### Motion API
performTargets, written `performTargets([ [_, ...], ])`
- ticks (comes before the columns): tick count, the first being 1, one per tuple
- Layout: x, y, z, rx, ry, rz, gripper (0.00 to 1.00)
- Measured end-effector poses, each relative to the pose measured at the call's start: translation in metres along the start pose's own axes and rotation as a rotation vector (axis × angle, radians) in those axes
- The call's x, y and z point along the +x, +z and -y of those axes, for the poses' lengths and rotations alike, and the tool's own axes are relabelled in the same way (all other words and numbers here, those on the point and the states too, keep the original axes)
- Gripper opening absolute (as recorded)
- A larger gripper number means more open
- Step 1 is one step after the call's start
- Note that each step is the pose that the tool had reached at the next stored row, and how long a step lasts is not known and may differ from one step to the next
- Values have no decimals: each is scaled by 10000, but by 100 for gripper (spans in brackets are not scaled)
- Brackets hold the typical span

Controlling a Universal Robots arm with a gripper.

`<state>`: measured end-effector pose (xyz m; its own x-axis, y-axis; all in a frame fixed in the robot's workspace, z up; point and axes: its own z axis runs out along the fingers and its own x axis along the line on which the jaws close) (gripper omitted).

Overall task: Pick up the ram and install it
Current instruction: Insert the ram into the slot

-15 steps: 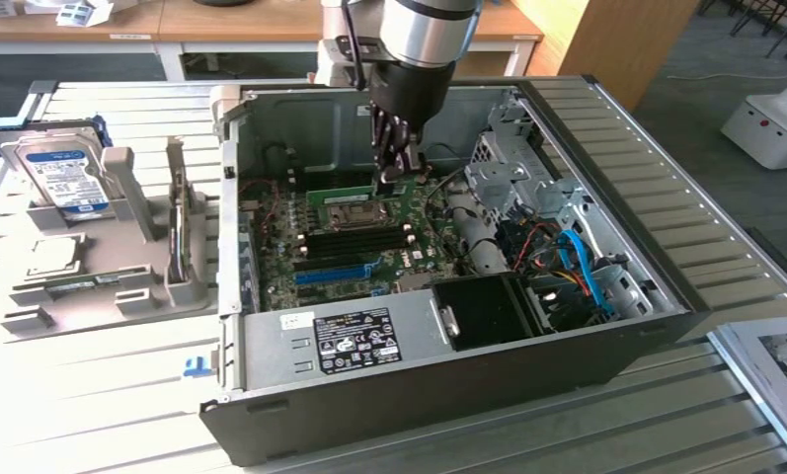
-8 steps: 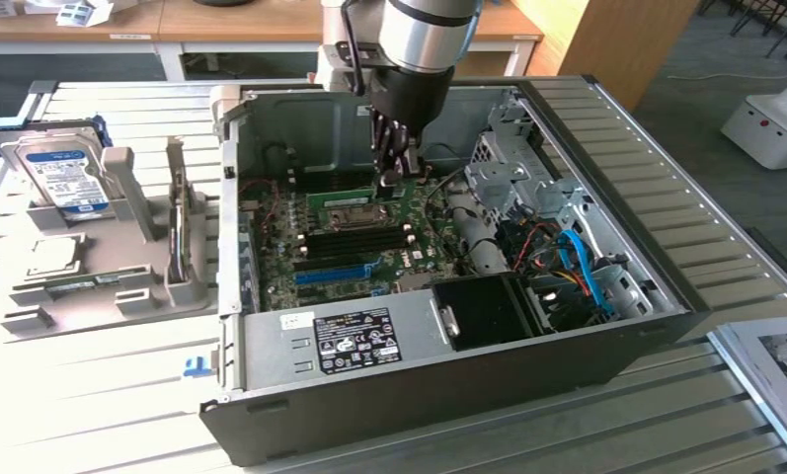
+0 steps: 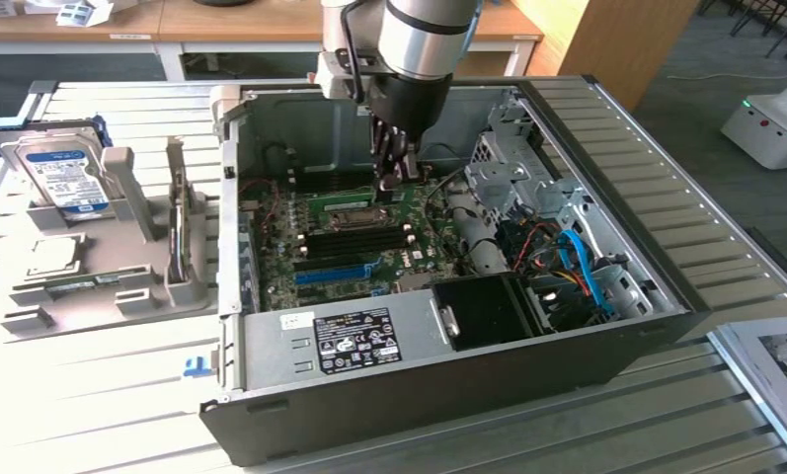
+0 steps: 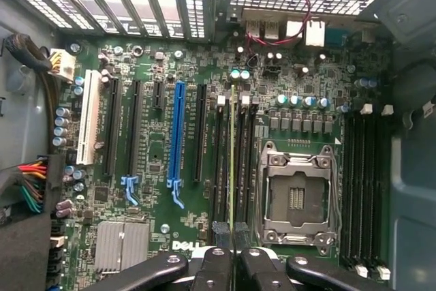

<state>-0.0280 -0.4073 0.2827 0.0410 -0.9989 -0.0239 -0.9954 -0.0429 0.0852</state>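
The ram [image 4: 232, 161] shows edge-on in the wrist view as a thin green strip held upright between my two fingertips [image 4: 221, 231]. My gripper [image 4: 232, 235] is shut on it. The strip hangs over the motherboard [image 4: 150, 189], in line with the black memory slots [image 4: 219, 161] beside the empty silver processor socket [image 4: 296, 195]. I cannot tell whether it touches a slot. In the exterior view my gripper [image 3: 390, 170] reaches straight down into the open computer case [image 3: 407, 395], just above the board.
A bright blue slot strip [image 4: 178, 134] and a white slot [image 4: 89, 127] lie further along the board. More black slots [image 4: 361, 189] sit beyond the socket. Case walls, cables [image 3: 585, 267] and a drive cage [image 3: 511, 163] ring the board. A hard drive [image 3: 64, 173] stands in a grey holder at the exterior view's left.
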Motion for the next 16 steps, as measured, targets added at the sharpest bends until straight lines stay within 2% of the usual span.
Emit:
performTargets([
  [16, 3, 130, 10, 0, 3, -1, 12],
])
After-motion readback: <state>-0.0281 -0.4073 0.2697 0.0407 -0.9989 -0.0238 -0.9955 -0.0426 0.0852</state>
